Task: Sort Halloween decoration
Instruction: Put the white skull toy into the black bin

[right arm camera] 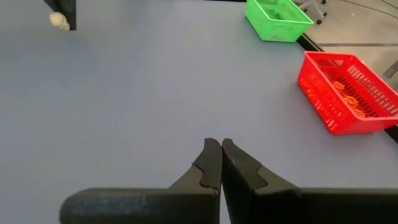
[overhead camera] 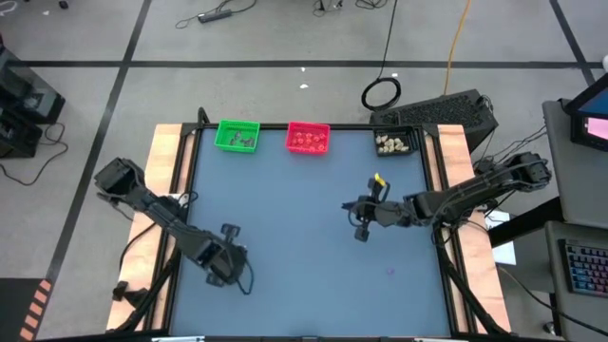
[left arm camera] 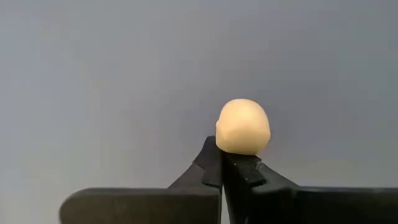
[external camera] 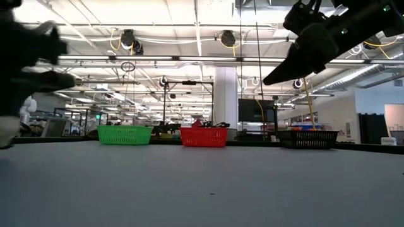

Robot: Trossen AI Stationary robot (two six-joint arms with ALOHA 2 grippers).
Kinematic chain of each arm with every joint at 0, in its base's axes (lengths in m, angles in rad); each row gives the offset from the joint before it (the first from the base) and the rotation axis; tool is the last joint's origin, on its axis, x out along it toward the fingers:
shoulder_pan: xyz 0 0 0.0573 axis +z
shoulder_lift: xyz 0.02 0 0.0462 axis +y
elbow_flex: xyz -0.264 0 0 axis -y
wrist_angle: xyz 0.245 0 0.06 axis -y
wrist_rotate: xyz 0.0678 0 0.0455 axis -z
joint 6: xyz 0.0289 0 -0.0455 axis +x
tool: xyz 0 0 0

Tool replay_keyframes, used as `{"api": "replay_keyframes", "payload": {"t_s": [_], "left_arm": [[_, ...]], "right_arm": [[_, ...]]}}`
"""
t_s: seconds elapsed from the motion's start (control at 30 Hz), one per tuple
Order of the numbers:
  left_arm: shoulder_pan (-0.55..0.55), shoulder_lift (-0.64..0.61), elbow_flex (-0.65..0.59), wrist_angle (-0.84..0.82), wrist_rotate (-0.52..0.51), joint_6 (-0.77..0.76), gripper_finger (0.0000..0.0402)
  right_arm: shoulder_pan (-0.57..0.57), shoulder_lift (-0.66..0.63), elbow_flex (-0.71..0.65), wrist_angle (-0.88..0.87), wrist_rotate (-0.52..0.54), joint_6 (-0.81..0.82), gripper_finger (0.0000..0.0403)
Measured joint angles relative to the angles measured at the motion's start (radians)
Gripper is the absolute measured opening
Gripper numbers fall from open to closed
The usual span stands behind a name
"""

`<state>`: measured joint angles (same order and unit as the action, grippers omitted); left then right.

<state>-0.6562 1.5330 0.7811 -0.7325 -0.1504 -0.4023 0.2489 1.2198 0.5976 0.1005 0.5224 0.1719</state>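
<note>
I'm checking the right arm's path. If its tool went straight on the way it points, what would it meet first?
Probably nothing but bare table. The shut right tool points between the left tool with its cream trinket and the green tray; depth is unclear.

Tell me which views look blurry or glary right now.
Low view: the ceiling lights glare, and the left gripper is a dark blur at the edge. Left wrist view: the cream trinket at its shut fingertips looks soft. High view: even light, no glare.

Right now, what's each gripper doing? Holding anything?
Left gripper: shut on a cream trinket.
Right gripper: shut, holding nothing, above the table.
</note>
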Motion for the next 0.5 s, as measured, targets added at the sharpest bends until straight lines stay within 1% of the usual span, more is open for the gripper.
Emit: {"api": "replay_keyframes", "payload": {"t_s": [0.1,0.17,0.3,0.37,0.5], "left_arm": [[0.043,-0.026,0.000,0.137,-0.043,0.000,0.0002],[0.092,-0.034,0.000,0.225,-0.070,0.020,0.0001],[0.224,-0.033,0.000,0.441,-0.064,0.083,0.0001],[0.302,-0.024,0.000,0.576,-0.023,0.128,0.0001],[0.445,-0.007,0.001,0.802,0.104,0.204,0.0001]], "right_arm": [[0.019,0.000,0.000,0.000,-0.001,0.000,0.0000],[0.032,0.000,0.000,0.000,-0.001,0.000,0.0000],[0.061,0.003,0.001,0.001,-0.002,0.017,0.0000],[0.073,0.011,0.001,0.009,-0.003,0.030,0.0000],[0.097,0.029,0.002,0.030,-0.002,0.033,0.0003]]}}
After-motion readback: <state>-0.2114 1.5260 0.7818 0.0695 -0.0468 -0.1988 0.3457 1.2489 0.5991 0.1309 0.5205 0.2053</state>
